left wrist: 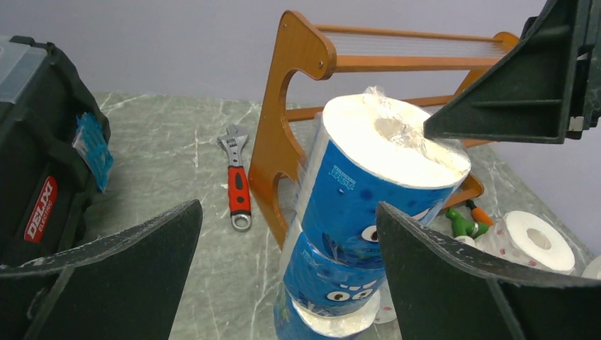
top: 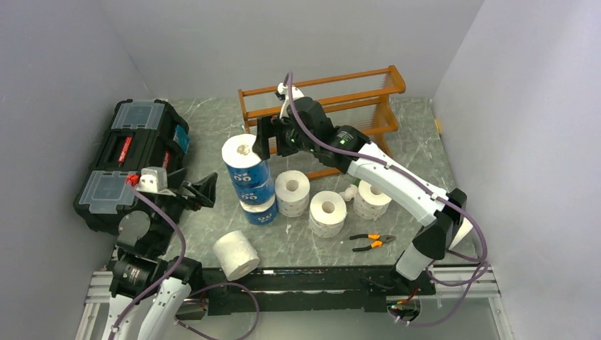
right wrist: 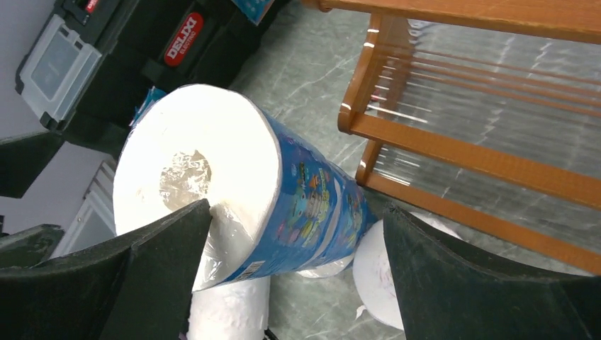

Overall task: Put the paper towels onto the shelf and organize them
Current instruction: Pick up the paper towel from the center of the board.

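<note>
Grey marbled tabletop (top: 212, 127). My right claw (right wrist: 294, 209) stands wide open at the right edge of the top blue paper towel roll (top: 244, 159) of a three-high stack, not clamping it. My left claw (top: 202, 191), fully open and empty, sits at the stack's 9 o'clock. The shelf (top: 322, 99) is at 1 o'clock.

Black toolbox (top: 131, 159), orange-handled pliers (top: 372, 242), red-handled wrench (left wrist: 238, 185)

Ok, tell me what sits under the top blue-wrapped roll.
Beneath the top roll are two more blue-wrapped rolls in a stack: the middle roll directly under it, and the bottom roll on the table. Their top faces are largely covered by the roll above.
</note>
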